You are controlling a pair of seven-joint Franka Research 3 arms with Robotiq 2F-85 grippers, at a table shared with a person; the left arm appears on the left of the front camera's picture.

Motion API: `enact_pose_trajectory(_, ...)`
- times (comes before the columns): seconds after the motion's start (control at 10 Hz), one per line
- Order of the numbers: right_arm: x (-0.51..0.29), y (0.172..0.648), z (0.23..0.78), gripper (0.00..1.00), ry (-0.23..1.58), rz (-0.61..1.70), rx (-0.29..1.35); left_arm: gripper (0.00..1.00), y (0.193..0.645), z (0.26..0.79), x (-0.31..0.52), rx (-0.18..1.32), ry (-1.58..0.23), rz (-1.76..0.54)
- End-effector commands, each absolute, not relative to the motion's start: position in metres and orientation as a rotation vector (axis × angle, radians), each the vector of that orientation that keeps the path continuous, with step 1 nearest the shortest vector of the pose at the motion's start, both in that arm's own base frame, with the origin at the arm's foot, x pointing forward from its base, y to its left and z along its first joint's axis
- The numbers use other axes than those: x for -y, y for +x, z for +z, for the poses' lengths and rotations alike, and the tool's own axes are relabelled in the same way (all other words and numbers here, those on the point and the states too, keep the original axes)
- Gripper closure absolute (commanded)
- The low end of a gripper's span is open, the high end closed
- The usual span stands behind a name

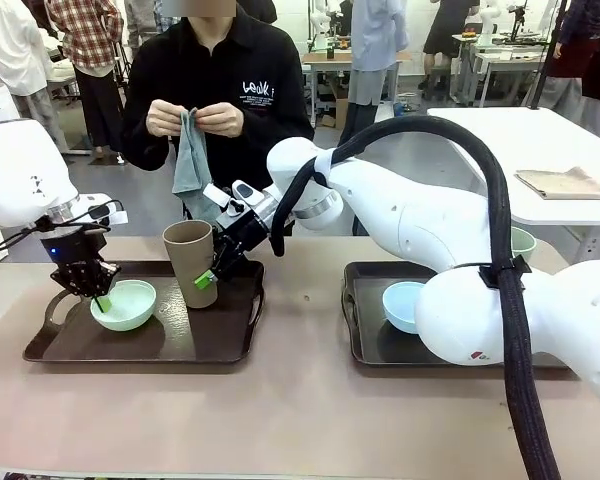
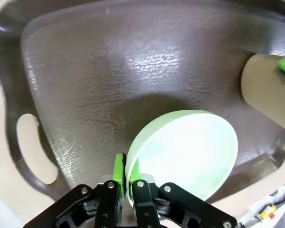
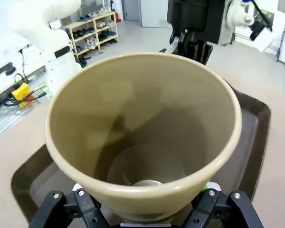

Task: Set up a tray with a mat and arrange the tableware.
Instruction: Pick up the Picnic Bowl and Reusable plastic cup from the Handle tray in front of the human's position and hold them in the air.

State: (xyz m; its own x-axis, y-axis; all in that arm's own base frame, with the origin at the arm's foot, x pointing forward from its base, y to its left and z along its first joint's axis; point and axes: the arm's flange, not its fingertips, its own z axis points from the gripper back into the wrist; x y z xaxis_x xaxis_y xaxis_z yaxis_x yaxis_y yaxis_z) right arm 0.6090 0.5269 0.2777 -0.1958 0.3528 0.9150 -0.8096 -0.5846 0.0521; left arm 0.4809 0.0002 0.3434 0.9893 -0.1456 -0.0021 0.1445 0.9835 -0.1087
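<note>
L fingers [image 2: 118,170] pinch rim of pale-green bowl [image 1: 130,303] on L tray [image 1: 180,345]. R fingers [image 1: 204,280] clamp brown cup [image 1: 188,255], upright, same tray's R side. In R tray [image 1: 365,345], on bench [image 1: 300,410]: lt-blue bowl [image 1: 400,305].

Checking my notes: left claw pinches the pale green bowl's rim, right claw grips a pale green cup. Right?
No: the tall handleless cup in the right claw is brown, per the right wrist view. The left claw does pinch the rim of the small round pale green bowl.
</note>
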Motion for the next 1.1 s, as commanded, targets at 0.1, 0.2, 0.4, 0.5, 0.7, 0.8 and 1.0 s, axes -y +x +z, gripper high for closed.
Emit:
enact_pose_trajectory(0.1, -0.523, 0.616, 0.310, 0.71, 1.201, 1.900, 0.645, 1.00, 0.467, 0.380, 0.017, 0.010, -0.029, -0.192)
enact_pose_trajectory(0.2, -0.513, 0.598, 0.327, 0.71, 1.184, 1.893, 0.662, 1.00, 0.463, 0.401, 0.023, 0.026, -0.030, -0.204)
enact_pose_trajectory(0.4, -0.494, 0.562, 0.355, 0.71, 1.173, 1.828, 0.665, 1.00, 0.457, 0.445, 0.030, 0.069, -0.029, -0.210)
enact_pose_trajectory(0.5, -0.483, 0.542, 0.366, 0.71, 1.191, 1.775, 0.655, 1.00, 0.453, 0.467, 0.032, 0.101, -0.018, -0.198)
enact_pose_trajectory(0.7, -0.460, 0.506, 0.386, 0.71, 1.204, 1.674, 0.619, 1.00, 0.449, 0.502, 0.032, 0.157, 0.012, -0.181)
enact_pose_trajectory(0.8, -0.444, 0.487, 0.395, 0.71, 1.167, 1.623, 0.607, 1.00, 0.447, 0.514, 0.031, 0.178, 0.028, -0.177)
enact_pose_trajectory(1.0, -0.415, 0.445, 0.420, 0.71, 1.067, 1.551, 0.619, 1.00, 0.444, 0.532, 0.031, 0.178, 0.064, -0.169)
